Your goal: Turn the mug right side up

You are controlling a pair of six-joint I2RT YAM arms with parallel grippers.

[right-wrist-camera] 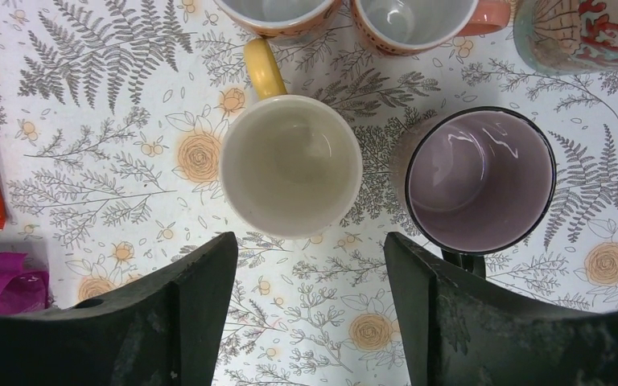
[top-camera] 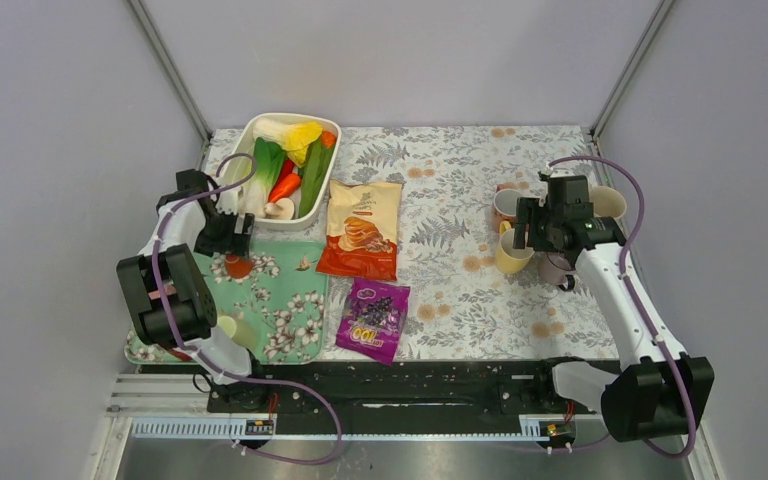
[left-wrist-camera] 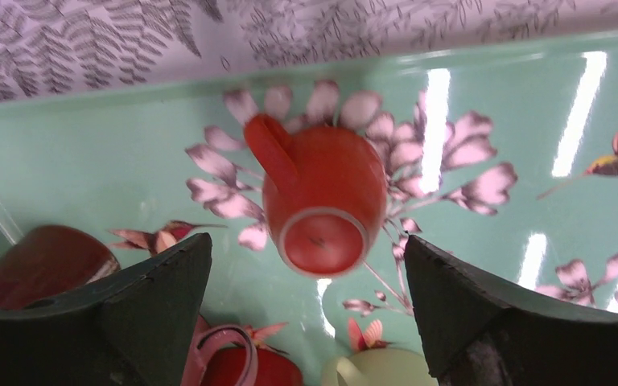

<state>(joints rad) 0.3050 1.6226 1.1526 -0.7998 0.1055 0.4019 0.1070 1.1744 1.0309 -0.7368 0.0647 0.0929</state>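
An orange-red mug (left-wrist-camera: pixel 322 189) stands upside down on the green floral tray (left-wrist-camera: pixel 88 153), base up, handle toward the upper left. It also shows in the top view (top-camera: pixel 238 266) at the tray's far edge. My left gripper (left-wrist-camera: pixel 306 241) is open and empty, hovering just above the mug, its fingers apart on either side of the base; in the top view the left gripper (top-camera: pixel 228 238) sits over the tray's far edge. My right gripper (right-wrist-camera: pixel 308 238) is open and empty above the tablecloth, near an upright yellow mug (right-wrist-camera: pixel 291 165).
On the tray near the left fingers: a dark red mug (left-wrist-camera: pixel 40 261), a red mug with pink handle (left-wrist-camera: pixel 233 366), a pale green mug (left-wrist-camera: pixel 378 370). A white vegetable bin (top-camera: pixel 285 165), snack bags (top-camera: pixel 363 230), a purple bag (top-camera: pixel 373 318). Right side: purple mug (right-wrist-camera: pixel 480 178) and other upright mugs (right-wrist-camera: pixel 414 20).
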